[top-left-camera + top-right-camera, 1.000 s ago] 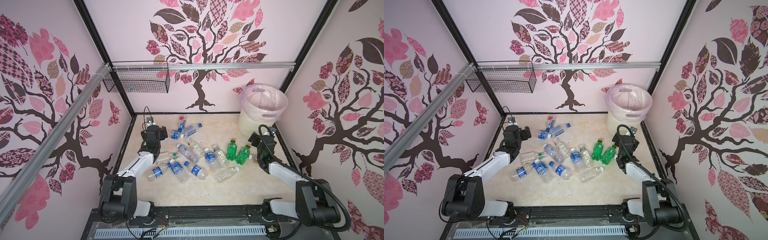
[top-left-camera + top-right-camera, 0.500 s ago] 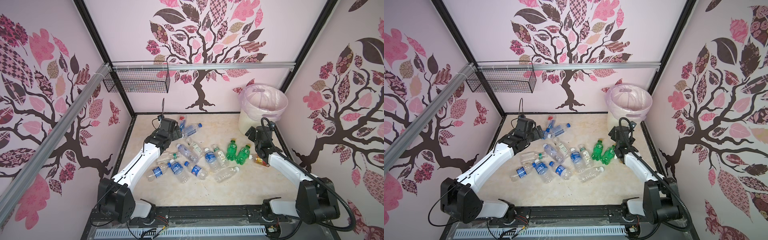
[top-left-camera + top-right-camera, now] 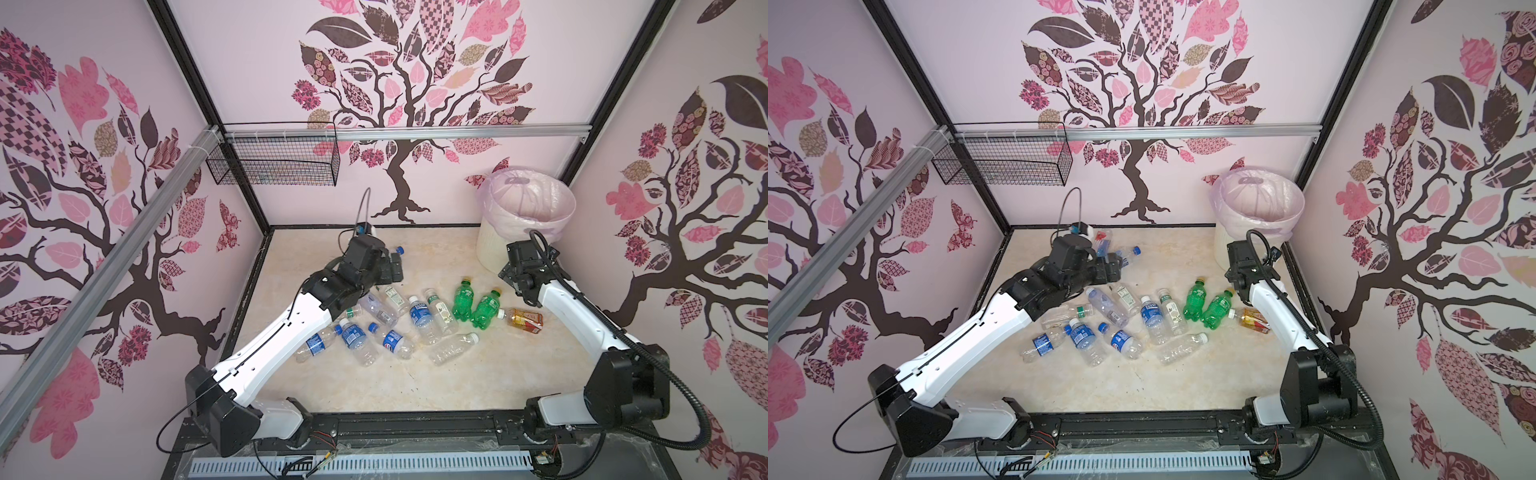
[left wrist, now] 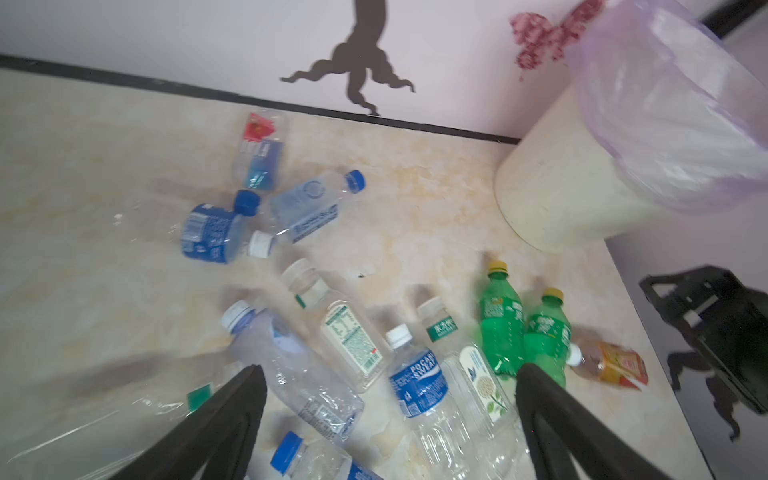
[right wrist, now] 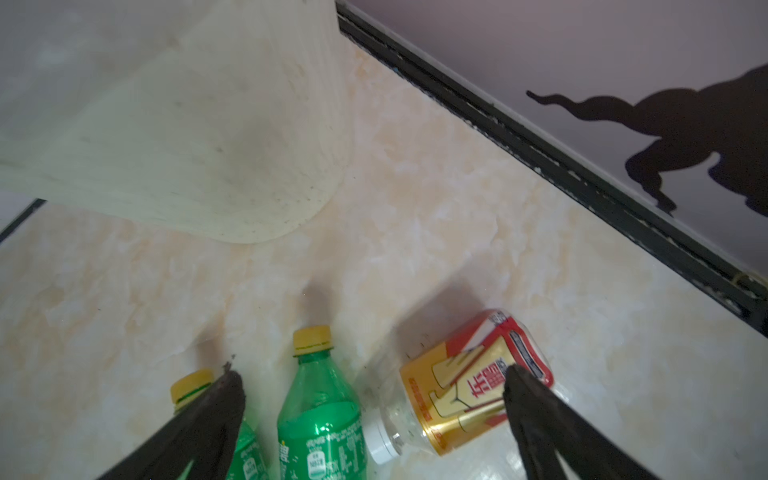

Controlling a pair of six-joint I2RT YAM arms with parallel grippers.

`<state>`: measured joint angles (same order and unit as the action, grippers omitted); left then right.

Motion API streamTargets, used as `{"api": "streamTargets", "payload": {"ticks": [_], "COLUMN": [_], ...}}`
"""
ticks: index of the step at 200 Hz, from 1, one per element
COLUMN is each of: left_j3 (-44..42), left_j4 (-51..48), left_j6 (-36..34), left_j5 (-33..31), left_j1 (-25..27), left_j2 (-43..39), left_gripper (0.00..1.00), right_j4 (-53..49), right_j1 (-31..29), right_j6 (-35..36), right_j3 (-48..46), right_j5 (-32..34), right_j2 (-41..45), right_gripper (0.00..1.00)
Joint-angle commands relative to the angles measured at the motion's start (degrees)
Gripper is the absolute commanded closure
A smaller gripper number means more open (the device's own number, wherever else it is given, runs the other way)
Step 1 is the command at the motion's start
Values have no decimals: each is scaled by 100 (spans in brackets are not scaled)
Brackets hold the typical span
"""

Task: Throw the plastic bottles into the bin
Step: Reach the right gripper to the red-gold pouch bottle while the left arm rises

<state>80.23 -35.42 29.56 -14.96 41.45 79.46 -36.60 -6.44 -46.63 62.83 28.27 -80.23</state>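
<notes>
Crinkled clear plastic bottles (image 3: 451, 351) lie on their sides in a loose heap on a glossy, cream marbled tabletop (image 3: 415, 386). One blue label (image 4: 417, 384) reads POCARI SWEAT. Two green bottles (image 4: 500, 328) have yellow caps, and a white-capped bottle (image 5: 465, 399) wears a gold and red wrapper with Chinese characters. The round, ribbed cream bin (image 3: 492, 247), lined with a thin lilac bag (image 3: 528, 208), stands in the far right corner, apart from the heap. The left arm (image 3: 274, 345) stretches forward, with the left gripper (image 4: 388, 370) spread wide and empty above the bottles. The right arm (image 3: 573, 316) bends toward the bin's base, with the right gripper (image 5: 372, 374) also wide and empty, near the green bottles.
</notes>
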Motion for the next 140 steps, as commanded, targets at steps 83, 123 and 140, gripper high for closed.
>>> {"api": "streamTargets", "payload": {"ticks": [83,123,140], "left_j3": [2817,4558,4836], "left_j4": [-1228,-2747,-2830], "left_j6": [175,-149,147], "left_j5": [888,1107,1058], "left_j1": [779,856,764], "left_j2": [1833,2581,2701], "left_gripper": [3,3,3], "right_j4": [-978,-690,-484], "right_j1": [504,845,969], "right_j6": [-1016,-1372,-1499], "right_j3": [-84,-671,-1027], "right_j5": [-1250,-1717,-1928], "right_j2": [274,380,432], "right_gripper": [1,1,1]}}
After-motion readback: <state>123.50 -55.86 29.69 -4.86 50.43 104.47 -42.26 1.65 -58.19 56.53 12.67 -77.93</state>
